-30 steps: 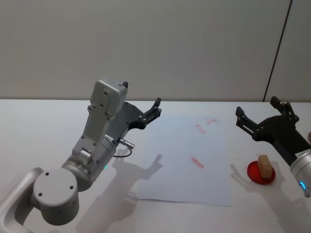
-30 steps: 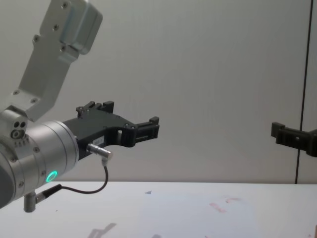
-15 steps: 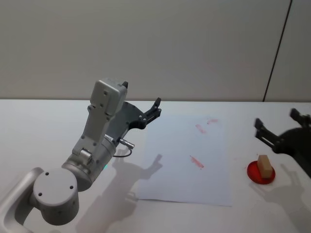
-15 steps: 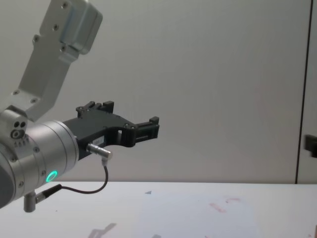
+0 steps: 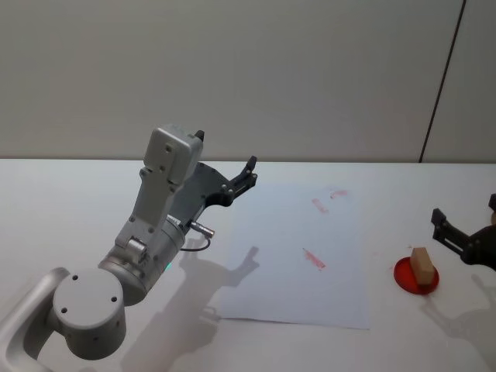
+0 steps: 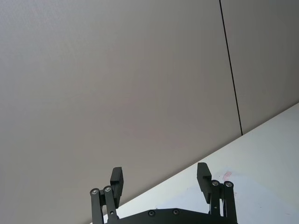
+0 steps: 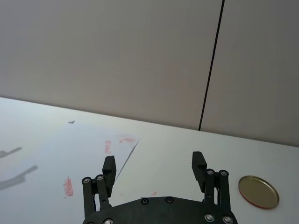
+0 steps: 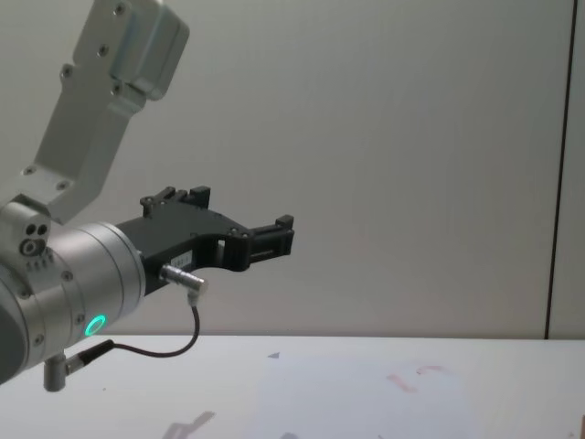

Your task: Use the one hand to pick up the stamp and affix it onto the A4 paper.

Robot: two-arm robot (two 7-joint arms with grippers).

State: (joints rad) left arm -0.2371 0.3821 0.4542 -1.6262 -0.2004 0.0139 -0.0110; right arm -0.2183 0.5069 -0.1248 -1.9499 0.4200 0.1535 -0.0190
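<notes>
The stamp (image 5: 422, 265), a small tan block, stands on a round red dish (image 5: 404, 277) right of the A4 paper (image 5: 298, 256). The white sheet lies flat and carries a few red ink marks (image 5: 314, 259). My right gripper (image 5: 465, 209) hangs open at the right edge, just beyond the stamp and apart from it; its wrist view has the open gripper (image 7: 154, 164) right of the paper (image 7: 88, 154). My left gripper (image 5: 246, 177) is open and held in the air by the paper's far left corner, nothing between its fingers (image 6: 117, 177), and shows side-on (image 8: 265, 240).
A round gold lid (image 7: 258, 191) lies on the white table (image 5: 70, 201) past the right gripper. The left arm's big silver body (image 5: 151, 232) stands left of the sheet. A grey wall closes off the back.
My right gripper has drawn back to the right and nearer, away from the paper, and has left the chest view. The left arm, stamp and paper have stayed put.
</notes>
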